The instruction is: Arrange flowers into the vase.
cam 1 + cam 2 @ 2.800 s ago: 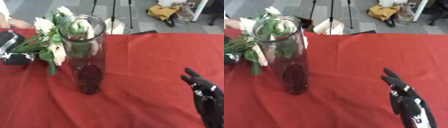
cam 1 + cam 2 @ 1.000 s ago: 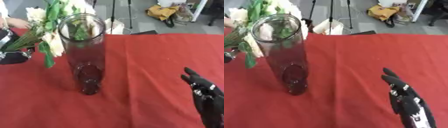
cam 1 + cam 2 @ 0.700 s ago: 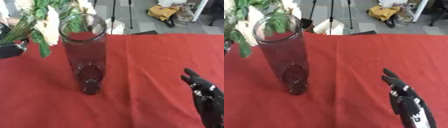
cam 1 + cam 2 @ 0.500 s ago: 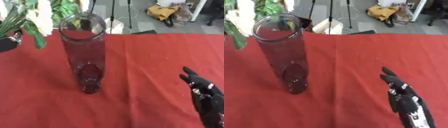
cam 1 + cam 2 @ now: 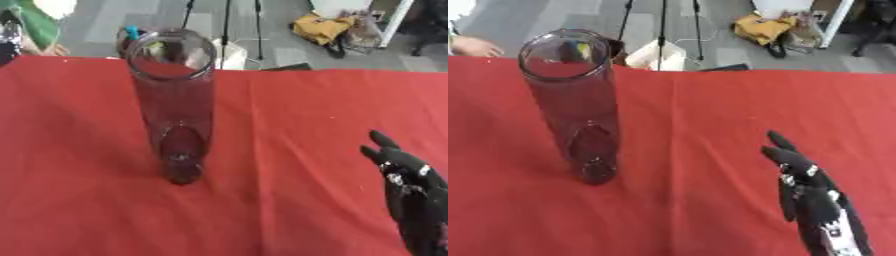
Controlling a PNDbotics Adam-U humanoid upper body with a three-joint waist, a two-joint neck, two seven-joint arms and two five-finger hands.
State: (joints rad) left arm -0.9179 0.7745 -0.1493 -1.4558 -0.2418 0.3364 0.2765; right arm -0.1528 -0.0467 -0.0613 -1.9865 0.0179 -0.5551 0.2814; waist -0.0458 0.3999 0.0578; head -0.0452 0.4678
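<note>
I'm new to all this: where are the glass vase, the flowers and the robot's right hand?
glass vase (image 5: 175,107), left eye view, mid wall.
flowers (image 5: 39,15), left eye view, green leaf at top-left corner.
right hand (image 5: 808,192), right eye view, back of the hand.

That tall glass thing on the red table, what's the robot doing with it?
Nothing yet. The glass vase stands upright and empty on the red tablecloth. A bit of the flowers shows at the top left corner, above the table. The robot's right hand rests open near the lower right, away from the vase.
</note>
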